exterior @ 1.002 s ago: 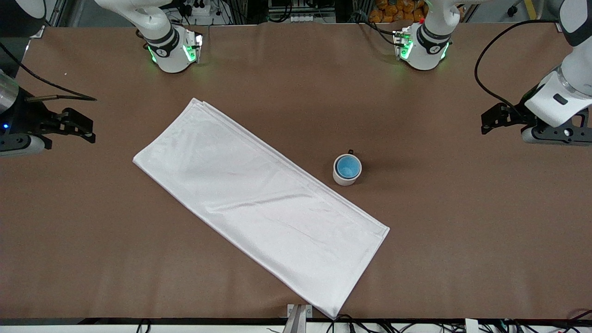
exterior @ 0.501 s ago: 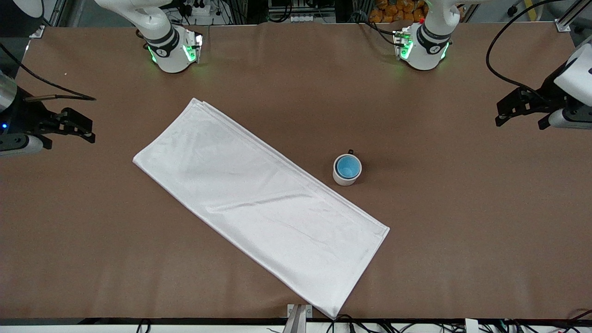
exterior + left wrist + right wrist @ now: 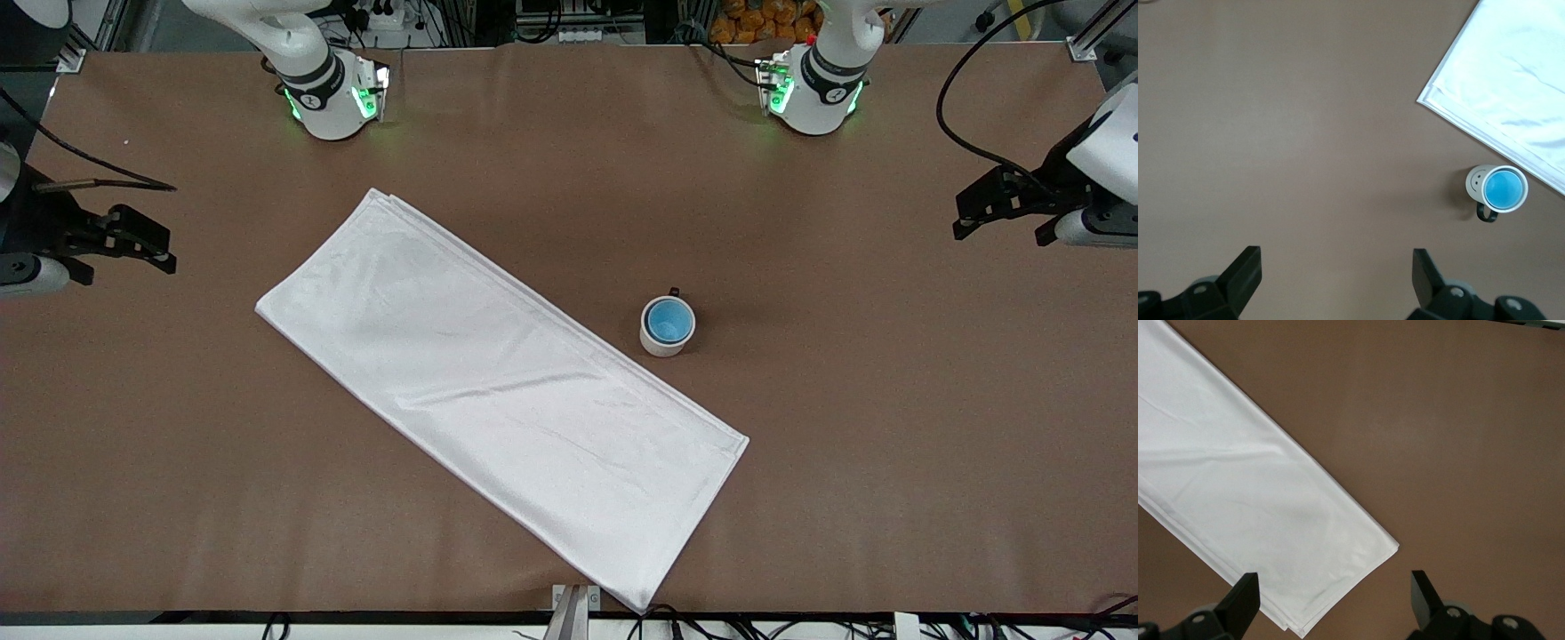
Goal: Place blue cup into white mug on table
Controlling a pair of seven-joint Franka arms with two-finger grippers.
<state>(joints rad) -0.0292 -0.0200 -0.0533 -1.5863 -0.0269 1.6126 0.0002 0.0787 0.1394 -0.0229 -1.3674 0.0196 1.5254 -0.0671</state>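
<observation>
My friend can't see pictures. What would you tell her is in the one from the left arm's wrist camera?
A small bright-blue cup sits inside a small white mug with a dark handle, standing on a plain brown table beside the edge of a large folded white cloth. The left gripper hangs open over bare table, holding nothing.

One blue cup (image 3: 669,320), one white mug (image 3: 660,341), one folded white cloth (image 3: 498,391), one brown table (image 3: 889,427) and two grippers, the left gripper (image 3: 964,216) and the right gripper (image 3: 164,244), are counted.
</observation>
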